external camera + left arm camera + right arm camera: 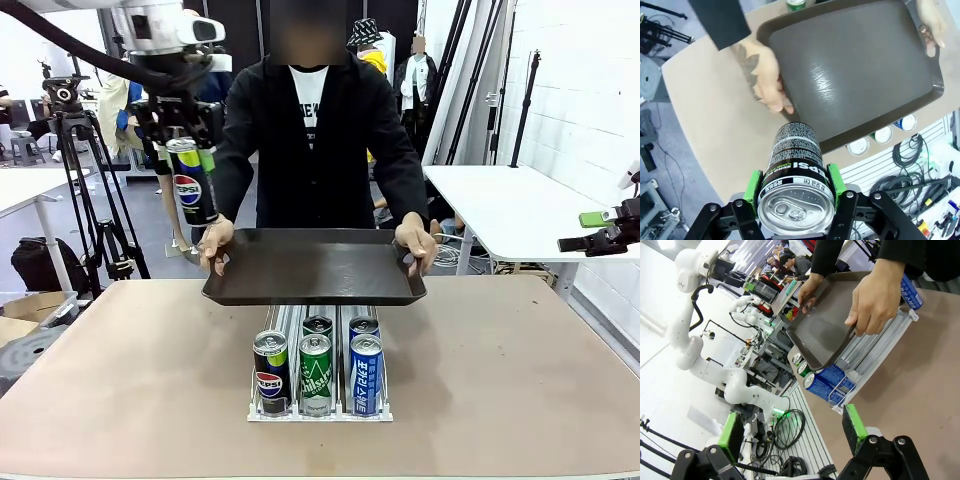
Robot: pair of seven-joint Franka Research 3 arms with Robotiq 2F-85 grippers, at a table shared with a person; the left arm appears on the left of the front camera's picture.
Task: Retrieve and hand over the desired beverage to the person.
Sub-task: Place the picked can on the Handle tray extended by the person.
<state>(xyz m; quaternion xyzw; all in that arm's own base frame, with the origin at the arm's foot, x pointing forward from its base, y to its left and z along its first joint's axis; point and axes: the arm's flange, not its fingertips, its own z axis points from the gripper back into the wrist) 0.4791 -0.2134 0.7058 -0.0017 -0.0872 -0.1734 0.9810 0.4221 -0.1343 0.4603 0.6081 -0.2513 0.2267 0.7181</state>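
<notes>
My left gripper (190, 150) is shut on a black Pepsi can (192, 182), held high at the far left, left of the person's shoulder. In the left wrist view the same Pepsi can (795, 175) sits between the green pads (834, 180), its silver top facing the camera. The person (316, 130) in a black jacket holds a dark empty tray (314, 265) with both hands above the can rack (320, 385). The tray (855, 70) lies below and beyond my held can. My right gripper (790, 440) stands open off to the right of the table with nothing between its fingers.
The white rack holds several cans: a Pepsi (271, 372), a green can (316, 372) and a blue can (366, 372) in front. A camera tripod (75, 170) stands at the far left, a white table (520, 205) at the far right.
</notes>
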